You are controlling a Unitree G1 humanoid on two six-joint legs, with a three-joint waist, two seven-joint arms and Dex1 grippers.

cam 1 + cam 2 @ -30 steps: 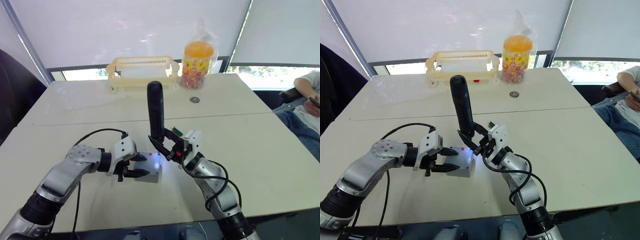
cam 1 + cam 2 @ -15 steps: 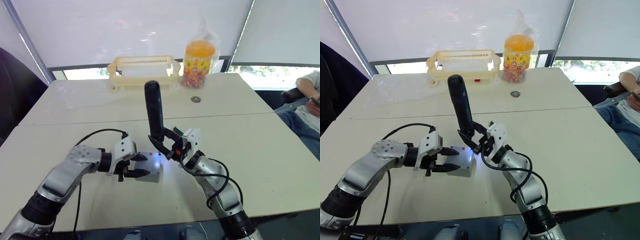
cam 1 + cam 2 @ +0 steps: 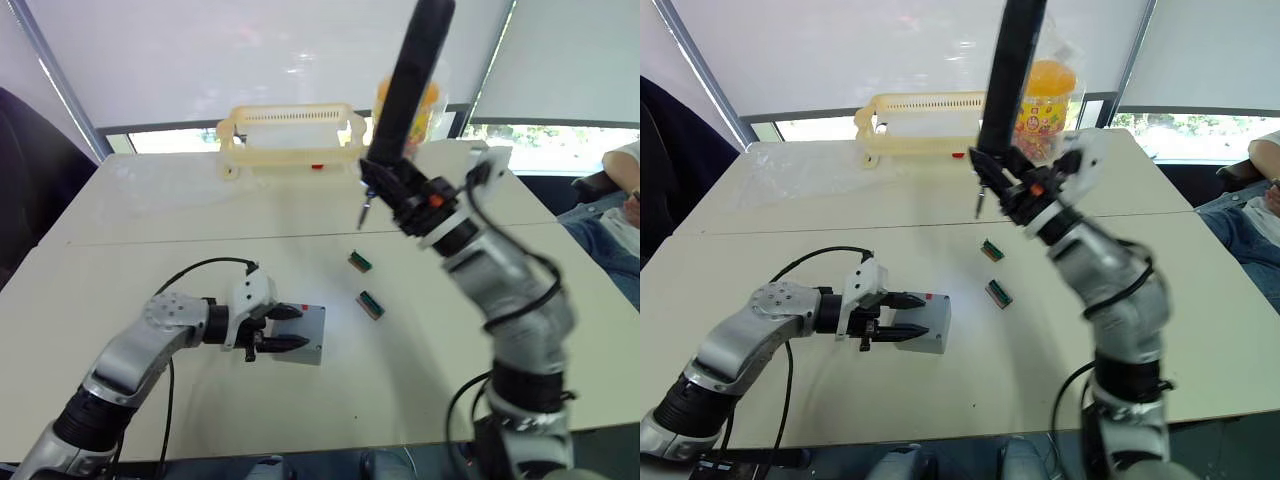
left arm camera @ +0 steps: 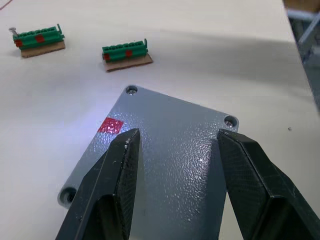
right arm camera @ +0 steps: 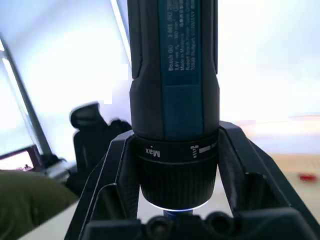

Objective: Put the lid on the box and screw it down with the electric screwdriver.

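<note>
Gripping the long black cylindrical electric screwdriver (image 3: 407, 82) near its lower collar, the right gripper (image 3: 392, 190) is raised high above the pale beige table (image 3: 150, 230), the tool tilted with its thin metal bit pointing down over the far middle of the table. Low on the near left, the left gripper (image 3: 285, 328) has its two black fingers (image 4: 117, 185) parted over the small grey square plastic box (image 3: 923, 324), which lies on the table with the flat grey speckled lid (image 4: 165, 165) on top and a small red mark near one corner. A cream plastic basket (image 3: 290, 135) stands at the far edge. Two small green terminal blocks (image 3: 371, 304) lie between box and screwdriver.
</note>
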